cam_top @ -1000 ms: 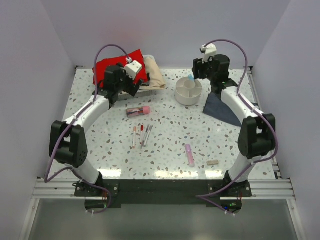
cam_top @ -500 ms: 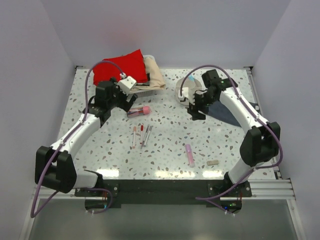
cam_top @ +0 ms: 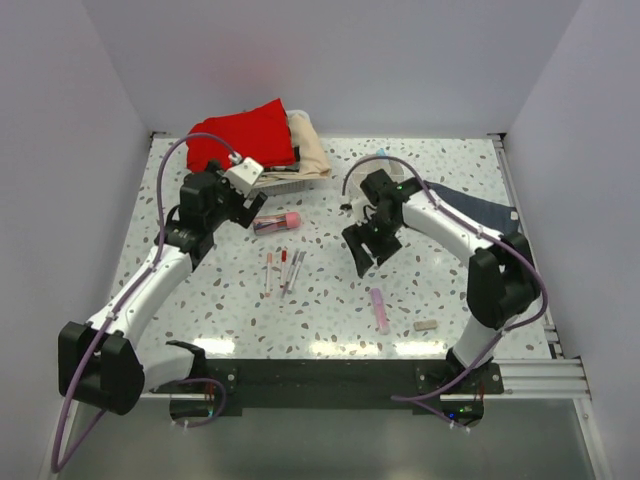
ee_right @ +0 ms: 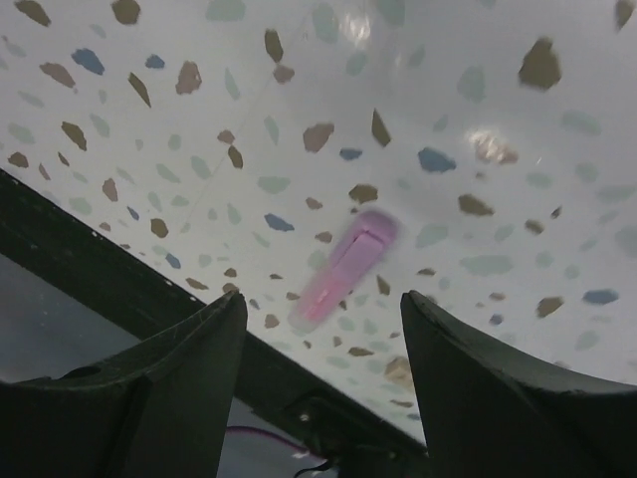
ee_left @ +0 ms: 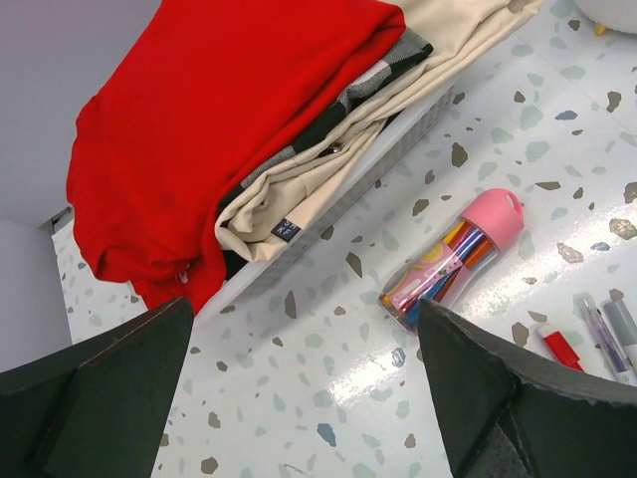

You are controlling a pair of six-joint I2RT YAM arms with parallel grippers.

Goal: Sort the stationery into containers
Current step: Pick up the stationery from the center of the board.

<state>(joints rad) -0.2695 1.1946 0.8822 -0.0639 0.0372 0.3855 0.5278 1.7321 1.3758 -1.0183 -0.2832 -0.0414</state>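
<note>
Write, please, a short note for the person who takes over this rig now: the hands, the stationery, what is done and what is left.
Left hand: open, empty, near the pink-capped clear tube.
Right hand: open, empty, over the short pink marker.
Thin red-and-white pens and small beige eraser block lie loose on the speckled table.
White round plastic organiser mostly hidden; contents cannot be told.
Left: sort all these.

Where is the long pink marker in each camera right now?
Top: marker lies near the front edge, right of centre, left of the eraser.
Left wrist: not in view.
Right wrist: marker at mid-frame, blurred.
Shared landmark: the speckled table, in all three views.
</note>
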